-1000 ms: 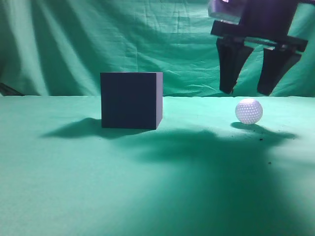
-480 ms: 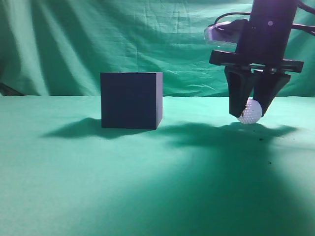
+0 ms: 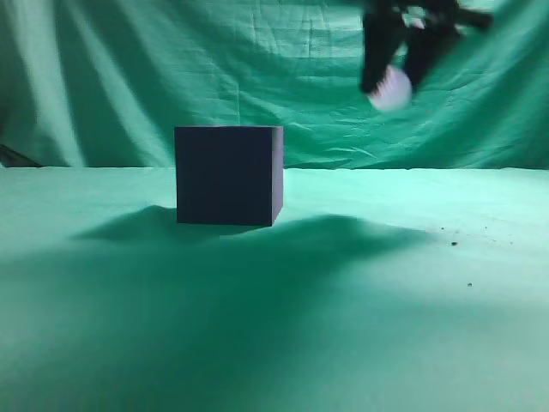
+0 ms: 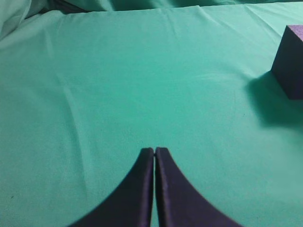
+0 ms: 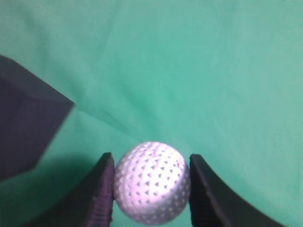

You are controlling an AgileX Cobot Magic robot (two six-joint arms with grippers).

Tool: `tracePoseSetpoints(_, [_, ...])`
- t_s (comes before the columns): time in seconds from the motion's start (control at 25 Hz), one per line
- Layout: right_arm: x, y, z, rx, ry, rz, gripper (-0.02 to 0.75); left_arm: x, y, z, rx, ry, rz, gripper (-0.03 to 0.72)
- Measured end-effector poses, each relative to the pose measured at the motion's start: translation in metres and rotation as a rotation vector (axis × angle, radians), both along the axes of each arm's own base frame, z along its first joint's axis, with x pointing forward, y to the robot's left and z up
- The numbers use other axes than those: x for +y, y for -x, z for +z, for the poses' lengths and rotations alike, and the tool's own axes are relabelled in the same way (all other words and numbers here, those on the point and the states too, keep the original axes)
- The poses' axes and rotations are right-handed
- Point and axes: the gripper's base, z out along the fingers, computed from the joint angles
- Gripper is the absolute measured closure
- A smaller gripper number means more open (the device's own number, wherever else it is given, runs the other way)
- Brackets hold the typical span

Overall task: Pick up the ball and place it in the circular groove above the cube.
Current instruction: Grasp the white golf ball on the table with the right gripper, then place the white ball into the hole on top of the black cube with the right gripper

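Green cloth point(image 3: 360, 326) covers desk and hangs wrinkled as backdrop. Dark cube point(image 3: 229, 175) sits on cloth toward far edge, left of middle, casting long shadow toward left edge. Right gripper point(image 3: 396, 79) high in air near top of exterior view, to right of cube and above its top face, blurred; fingers pinching white dimpled ball point(image 5: 151, 188) from both sides. Ball clear of cloth. Left gripper point(image 4: 155, 150) high over bare cloth, fingertips pressed together, holding nothing; cube's corner at right edge of its view.
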Motion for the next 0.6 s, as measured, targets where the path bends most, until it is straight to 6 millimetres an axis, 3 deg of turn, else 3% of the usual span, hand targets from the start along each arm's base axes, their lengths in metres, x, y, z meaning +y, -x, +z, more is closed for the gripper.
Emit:
tracePoseSetpoints(0.04, [0.000,0.000,0.000,0.000,0.000,0.000,0.426,0.000,0.000,0.000,0.000,0.000,0.000,0.688])
tracePoseSetpoints(0.2, [0.039,0.016,0.044,-0.118,-0.058,0.106,0.426,0.000,0.000,0.000,0.000,0.000,0.000,0.688])
tracePoseSetpoints(0.28, [0.061,0.027,0.048,-0.137,-0.075,0.167,0.426,0.000,0.000,0.000,0.000,0.000,0.000,0.688])
tracePoseSetpoints(0.44, [0.102,0.044,0.036,-0.139,-0.091,0.264,0.426,0.000,0.000,0.000,0.000,0.000,0.000,0.688])
tracePoseSetpoints(0.6, [0.127,0.045,0.007,-0.102,-0.074,0.307,0.426,0.000,0.000,0.000,0.000,0.000,0.000,0.688])
